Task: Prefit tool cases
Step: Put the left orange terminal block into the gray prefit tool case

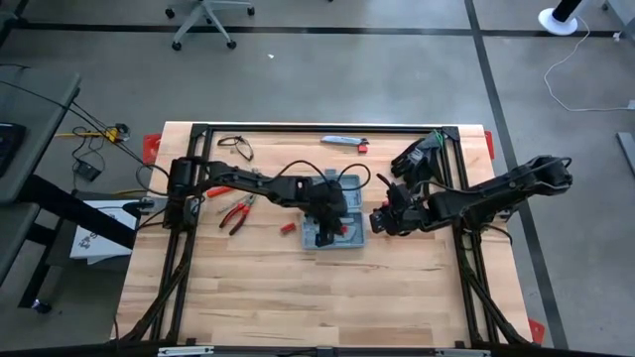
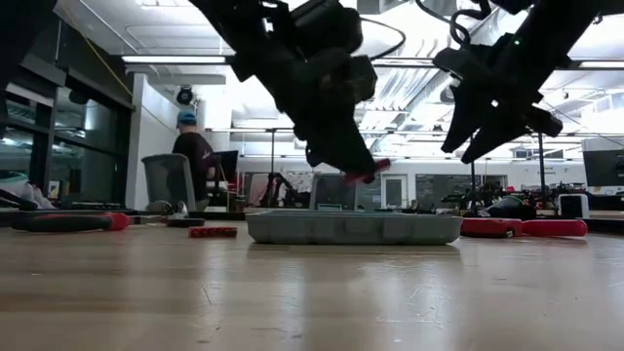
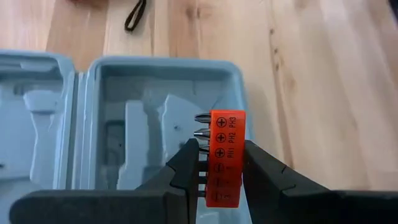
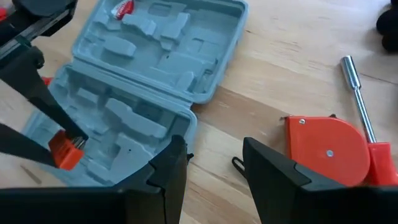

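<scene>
**Bit holder over open case: misplacement risk**

Grey-blue moulded plastic tool case (image 1: 335, 220) lies open flat mid-table, recesses up. Left gripper (image 3: 217, 165) hangs directly above one half of it, jaws clamped on a small orange plastic bit holder (image 3: 224, 155) with screwdriver bits. Risk: holder looks slightly off from any recess, so it could land on a rib, tip, or shove the case. Right gripper (image 4: 214, 168) hovers just beside the case's edge, jaws parted, empty, near an orange tape measure (image 4: 326, 149).
</scene>
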You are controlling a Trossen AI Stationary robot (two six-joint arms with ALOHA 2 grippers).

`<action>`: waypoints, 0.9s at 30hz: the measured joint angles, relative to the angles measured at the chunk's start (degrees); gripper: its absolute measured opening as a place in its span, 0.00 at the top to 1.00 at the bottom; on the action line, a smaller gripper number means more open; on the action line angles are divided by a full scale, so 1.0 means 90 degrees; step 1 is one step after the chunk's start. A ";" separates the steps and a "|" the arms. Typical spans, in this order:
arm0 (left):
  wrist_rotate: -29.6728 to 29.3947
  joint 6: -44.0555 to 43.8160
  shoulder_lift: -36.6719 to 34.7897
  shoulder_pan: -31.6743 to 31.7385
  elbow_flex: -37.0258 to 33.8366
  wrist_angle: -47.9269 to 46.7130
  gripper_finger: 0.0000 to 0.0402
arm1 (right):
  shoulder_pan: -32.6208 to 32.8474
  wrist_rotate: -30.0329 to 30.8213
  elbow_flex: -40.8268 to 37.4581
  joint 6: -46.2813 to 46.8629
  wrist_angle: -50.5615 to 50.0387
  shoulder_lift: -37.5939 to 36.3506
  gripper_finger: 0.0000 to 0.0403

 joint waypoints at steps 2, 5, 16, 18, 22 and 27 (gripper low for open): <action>-0.0076 0.0034 0.0075 -0.0027 -0.0004 0.0060 0.80 | 0.0038 -0.0010 -0.0158 0.0005 0.0279 0.0000 0.63; -0.0107 0.0075 0.0142 -0.0100 -0.0004 0.0191 0.80 | 0.0081 -0.0096 -0.0474 0.0117 0.0888 0.0000 0.63; -0.0382 0.0375 0.0236 -0.0230 -0.0010 0.0235 0.80 | 0.0222 -0.0301 -0.1102 0.0572 0.1918 0.0002 0.63; -0.0377 0.0332 0.0234 -0.0214 -0.0164 0.0449 0.80 | 0.0222 -0.0300 -0.1102 0.0544 0.1932 0.0002 0.63; -0.0376 0.0054 0.0246 -0.0177 -0.0492 0.0535 0.80 | 0.0220 -0.0295 -0.1102 0.0369 0.2126 0.0002 0.63; -0.0406 0.0022 0.0185 -0.0171 -0.0570 0.0925 0.80 | 0.0108 -0.0304 -0.1102 0.0090 0.2532 0.0002 0.63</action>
